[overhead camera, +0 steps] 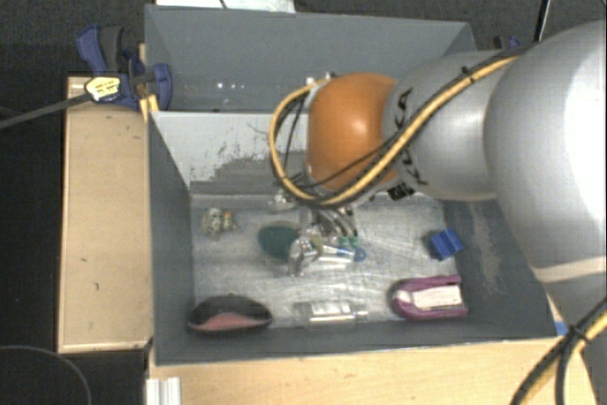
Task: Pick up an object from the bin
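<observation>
The big silver arm (512,138), with its orange wrist cover (349,136), reaches over the grey bin (175,232). Along the near wall lie a purple-and-white case (429,299) and a dark oval with a pink side (228,314), both well apart from the gripper (318,247). The gripper sits low near the middle of the floor, just beside a dark green rounded thing (275,240) and over a clear plastic piece (343,252) with a teal tip. A small blue block (442,244) lies off to the right. These two middle things lie so close together that a grip here could, I judge, catch both or push the slick clear piece away. I cannot tell whether the gripper is spread or pressed together, because wrist and cables cover it and whatever lies beneath.
</observation>
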